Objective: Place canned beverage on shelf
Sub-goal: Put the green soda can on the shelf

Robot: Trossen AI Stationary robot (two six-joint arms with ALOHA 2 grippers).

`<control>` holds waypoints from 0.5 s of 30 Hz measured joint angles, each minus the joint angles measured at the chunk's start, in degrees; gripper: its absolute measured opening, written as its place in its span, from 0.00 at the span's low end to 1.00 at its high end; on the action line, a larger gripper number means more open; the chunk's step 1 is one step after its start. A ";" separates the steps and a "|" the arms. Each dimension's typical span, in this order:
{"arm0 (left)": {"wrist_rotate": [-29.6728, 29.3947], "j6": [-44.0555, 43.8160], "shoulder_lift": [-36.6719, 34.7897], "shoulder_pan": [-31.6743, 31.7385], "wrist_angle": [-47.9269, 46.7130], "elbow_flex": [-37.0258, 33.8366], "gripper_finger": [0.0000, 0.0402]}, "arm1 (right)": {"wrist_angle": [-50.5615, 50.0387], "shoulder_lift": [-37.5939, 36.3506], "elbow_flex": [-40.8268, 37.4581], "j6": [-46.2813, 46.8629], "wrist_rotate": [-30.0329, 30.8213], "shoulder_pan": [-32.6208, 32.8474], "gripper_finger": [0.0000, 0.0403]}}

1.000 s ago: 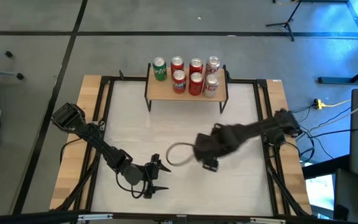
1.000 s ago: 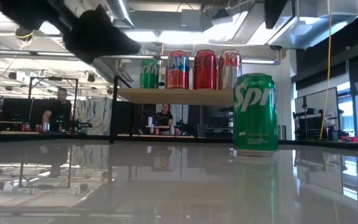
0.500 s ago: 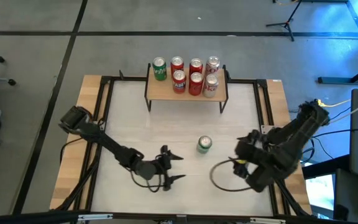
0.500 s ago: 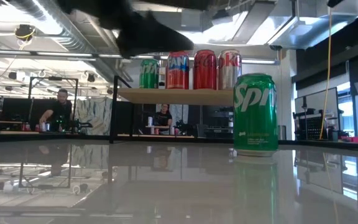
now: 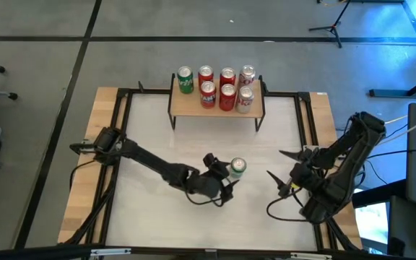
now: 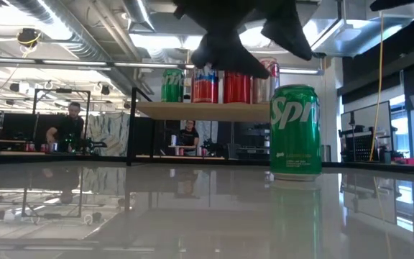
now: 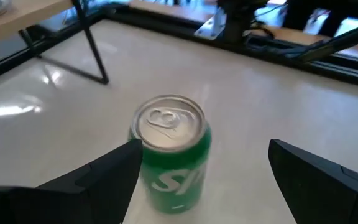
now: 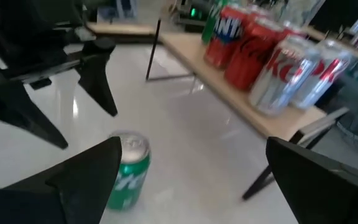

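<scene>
Green can (image 5: 237,167): upright on the white table (image 5: 157,137), in front of the shelf (image 5: 186,105) and well apart from it.
Shelf: seven cans on top (a green one, red ones, silver ones).
Left tool (image 5: 222,180): fingers spread wide, raised near the green can, one finger either side in the wrist view; contact looks absent, though hard to tell.
Right tool (image 5: 280,173): fingers spread, holding nothing, near the table's right side.
</scene>
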 joint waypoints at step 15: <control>-5.09 0.02 6.37 3.44 6.07 4.33 0.84 | 0.77 -0.09 -3.26 2.60 2.85 -0.04 0.99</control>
